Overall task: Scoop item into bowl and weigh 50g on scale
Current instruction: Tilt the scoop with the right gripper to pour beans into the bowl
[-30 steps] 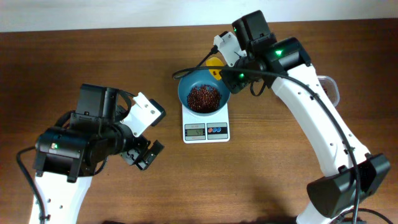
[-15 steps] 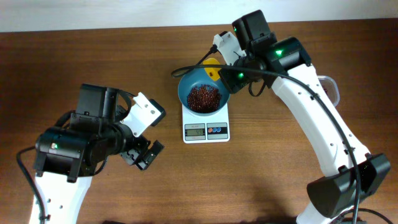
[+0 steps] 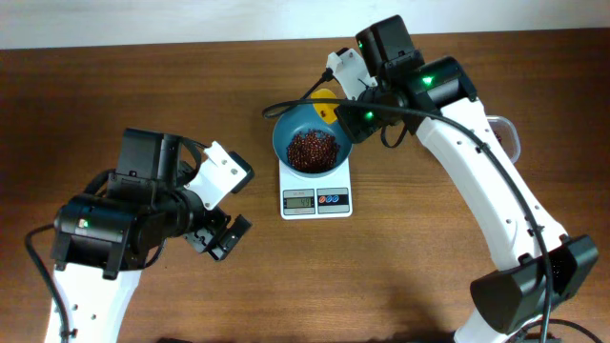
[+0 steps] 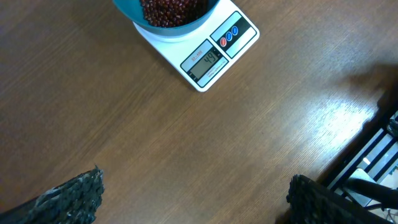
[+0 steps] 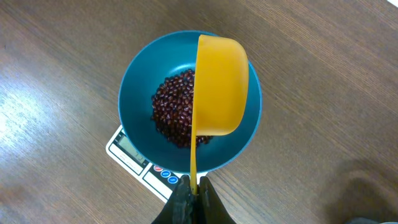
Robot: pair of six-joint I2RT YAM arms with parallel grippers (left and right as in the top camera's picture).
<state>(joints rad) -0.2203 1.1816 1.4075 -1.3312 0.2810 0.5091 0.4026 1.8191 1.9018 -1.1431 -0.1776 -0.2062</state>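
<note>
A teal-blue bowl (image 3: 285, 138) stands on the white scale (image 3: 316, 198) and holds a pile of dark reddish-brown beans (image 3: 312, 149). The scale's display (image 4: 204, 61) reads 49. My right gripper (image 5: 193, 191) is shut on the handle of a yellow scoop (image 5: 219, 84), which is tipped on its side over the bowl (image 5: 140, 74) and the beans (image 5: 173, 112); it also shows in the overhead view (image 3: 327, 105). My left gripper (image 4: 193, 199) is open and empty over bare table, left of the scale; in the overhead view it is at the lower left (image 3: 221, 235).
A clear plastic tub (image 3: 507, 136) shows partly behind my right arm at the right. The brown wooden table (image 3: 400, 257) lies all around the scale. A dark edge and metal frame (image 4: 373, 155) show at the right of the left wrist view.
The yellow scoop has hardly moved and is still over the bowl. The left arm has not moved.
</note>
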